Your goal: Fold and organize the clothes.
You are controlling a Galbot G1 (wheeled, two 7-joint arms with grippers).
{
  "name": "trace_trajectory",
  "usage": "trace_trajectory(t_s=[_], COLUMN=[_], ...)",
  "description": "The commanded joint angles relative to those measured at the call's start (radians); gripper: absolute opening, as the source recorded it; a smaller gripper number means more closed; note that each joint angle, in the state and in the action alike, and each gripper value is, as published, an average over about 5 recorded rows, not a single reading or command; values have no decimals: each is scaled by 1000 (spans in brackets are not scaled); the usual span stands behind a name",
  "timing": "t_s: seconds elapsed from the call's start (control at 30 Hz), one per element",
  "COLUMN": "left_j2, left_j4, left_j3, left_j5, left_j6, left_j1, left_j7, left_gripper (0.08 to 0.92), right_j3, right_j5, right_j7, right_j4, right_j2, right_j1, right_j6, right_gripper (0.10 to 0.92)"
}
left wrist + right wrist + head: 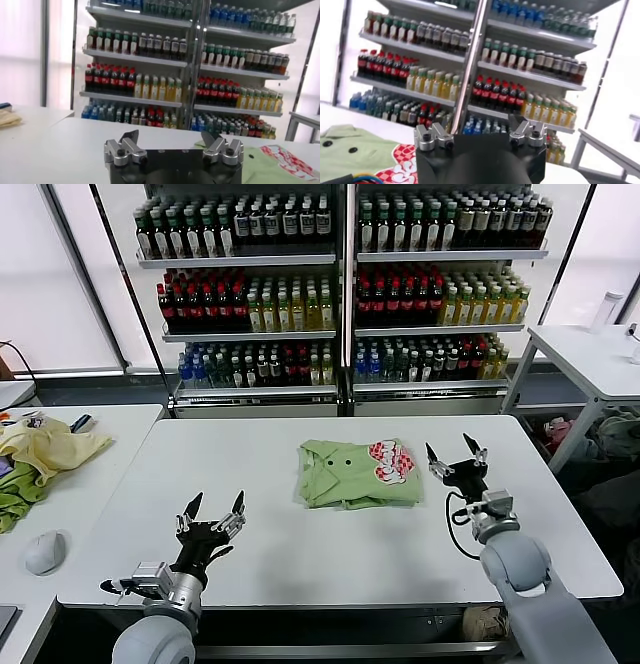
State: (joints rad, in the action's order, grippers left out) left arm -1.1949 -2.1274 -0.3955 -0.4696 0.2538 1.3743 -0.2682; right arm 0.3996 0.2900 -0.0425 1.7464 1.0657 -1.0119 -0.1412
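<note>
Lying folded on the white table point(300, 554), polo shirt point(355, 474); both claws point(211, 506) point(450, 450) wide, empty.

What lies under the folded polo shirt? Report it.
The light green polo shirt lies folded flat on the white table, printed patch facing up. Its lower folded layers and the tabletop beneath are covered, so anything there is hidden.

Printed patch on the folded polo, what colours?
Red and white, on the light green polo shirt; clearest in the head view.
</note>
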Motion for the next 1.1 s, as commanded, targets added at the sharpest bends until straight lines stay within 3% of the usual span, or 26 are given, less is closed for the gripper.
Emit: trace_trajectory(t_s=[0.03, 0.27, 1.1], left_j2=[-6, -19, -42], left_j4=[-3, -10, -38], left_j3=[8, 4, -1], left_j5=[67, 106, 148], left_j6=[-15, -37, -60], left_j1=[-5, 5, 48], left_j7=[15, 32, 67], left_gripper=[823, 823, 823], right_j3=[153, 164, 104], right_j5=[56, 107, 22], right_j7=[-29, -20, -21], right_j4=[201, 248, 259], right_j2=[34, 55, 72], right_j1=[-233, -308, -315], right_j6=[15, 20, 15], right_gripper=[819, 823, 823])
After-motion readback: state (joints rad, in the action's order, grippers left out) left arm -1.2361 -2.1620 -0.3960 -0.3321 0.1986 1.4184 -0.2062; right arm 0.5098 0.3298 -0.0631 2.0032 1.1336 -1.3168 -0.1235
